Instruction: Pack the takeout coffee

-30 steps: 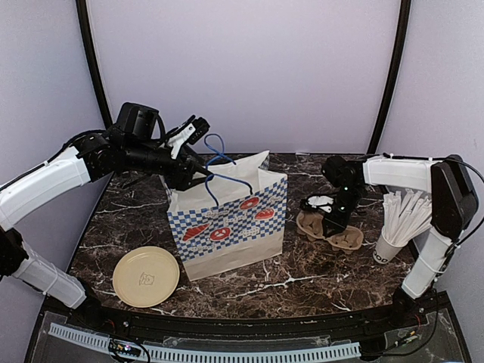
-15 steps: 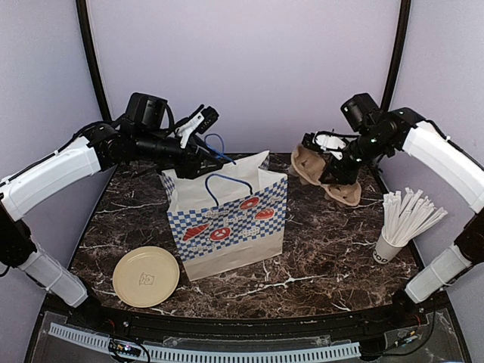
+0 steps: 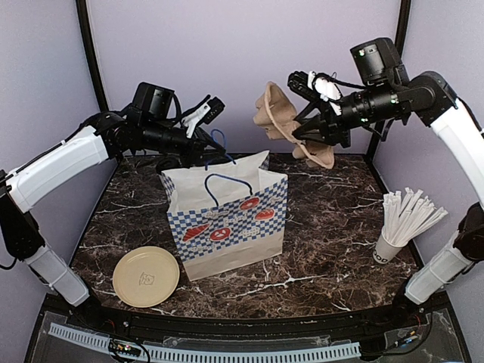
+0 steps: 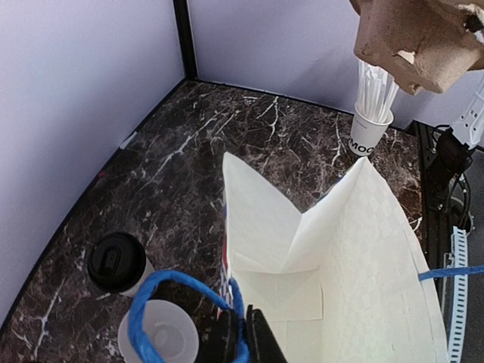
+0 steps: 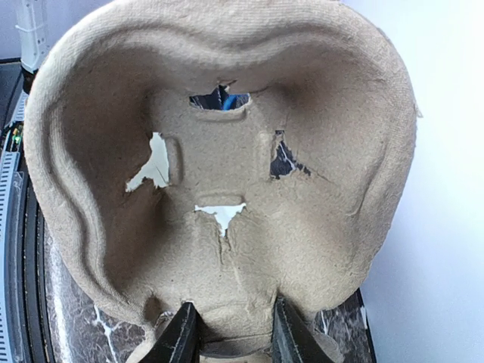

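Plastic-lidded paper cup [image 4: 116,261], rough pulp tray [image 5: 227,189]

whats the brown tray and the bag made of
Tray: looks like moulded paper pulp, matt and fibrous, with ragged torn edges at its slots. Bag: apparently thin paper, cream inside with sharp creases, blue checks printed outside; its blue handles look like cord.

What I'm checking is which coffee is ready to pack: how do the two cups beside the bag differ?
One cup wears a black lid; the other has a pale, see-through one. The black-lidded cup is in full view; the other cup is partly crossed by the bag's blue handle. Both stand upright on the marble table beside the paper bag.
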You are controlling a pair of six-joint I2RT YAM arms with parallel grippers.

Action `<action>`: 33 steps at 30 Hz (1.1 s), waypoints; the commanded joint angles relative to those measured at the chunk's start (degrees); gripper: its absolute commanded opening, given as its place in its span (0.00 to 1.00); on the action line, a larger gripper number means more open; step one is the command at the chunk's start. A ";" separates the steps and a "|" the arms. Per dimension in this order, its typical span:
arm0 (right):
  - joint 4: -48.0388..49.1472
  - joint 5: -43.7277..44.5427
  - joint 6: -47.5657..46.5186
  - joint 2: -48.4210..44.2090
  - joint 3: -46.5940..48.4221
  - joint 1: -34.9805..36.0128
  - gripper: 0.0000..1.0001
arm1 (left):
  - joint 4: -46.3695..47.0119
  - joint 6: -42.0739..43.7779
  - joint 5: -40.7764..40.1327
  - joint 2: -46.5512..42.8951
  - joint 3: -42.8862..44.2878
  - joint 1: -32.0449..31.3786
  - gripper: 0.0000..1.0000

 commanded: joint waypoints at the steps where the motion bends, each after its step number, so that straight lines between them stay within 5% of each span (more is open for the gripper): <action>1: 0.89 -3.64 -0.70 4.66 7.13 4.30 0.31 | -2.39 0.14 2.23 1.51 2.94 0.28 0.05; 15: -2.14 -2.83 -6.23 11.99 11.03 22.25 0.31 | -0.91 -2.80 21.32 1.96 3.09 0.31 0.00; 33: 1.28 4.53 -7.12 13.44 8.64 23.80 0.29 | -0.44 -4.11 25.05 0.77 0.74 -0.33 0.00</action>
